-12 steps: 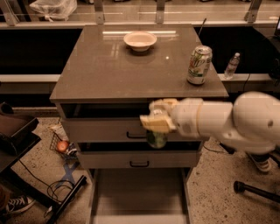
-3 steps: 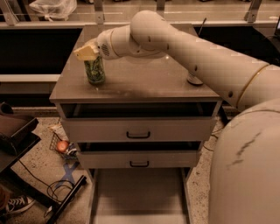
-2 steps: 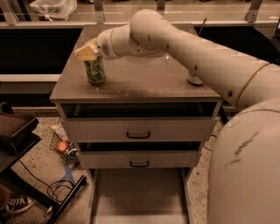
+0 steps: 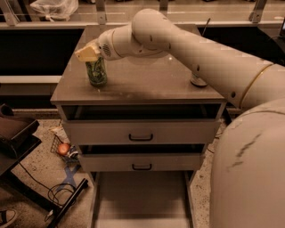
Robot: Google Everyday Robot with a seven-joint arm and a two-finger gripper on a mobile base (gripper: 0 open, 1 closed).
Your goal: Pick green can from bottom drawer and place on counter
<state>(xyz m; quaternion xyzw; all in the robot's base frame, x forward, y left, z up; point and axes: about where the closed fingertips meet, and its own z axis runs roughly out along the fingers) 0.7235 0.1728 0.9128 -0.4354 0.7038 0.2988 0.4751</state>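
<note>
Counter (image 4: pixel 147 87): glossy grey-brown top of a 3-drawer cabinet. Room is dim, w/ speckled floor (image 4: pixel 40 169) and dark shelving behind. Your gripper (image 4: pixel 89 53) is over the counter's left part, right at the top of the green can (image 4: pixel 96 72); can't tell if it's clamped on the can or loose. Can stands upright on the counter, directly under gripper. Bottom drawer (image 4: pixel 142 196) is pulled out, well below and right of gripper, flat floor showing. Arm (image 4: pixel 187 49) runs across the counter to gripper's right and hides most of a small obj (image 4: pixel 198 81) near the right edge. Plastic bag (image 4: pixel 55 8) sits up behind gripper. Cables (image 4: pixel 58 192) and a reddish ball (image 4: pixel 63 148) lie on the floor below-left.
</note>
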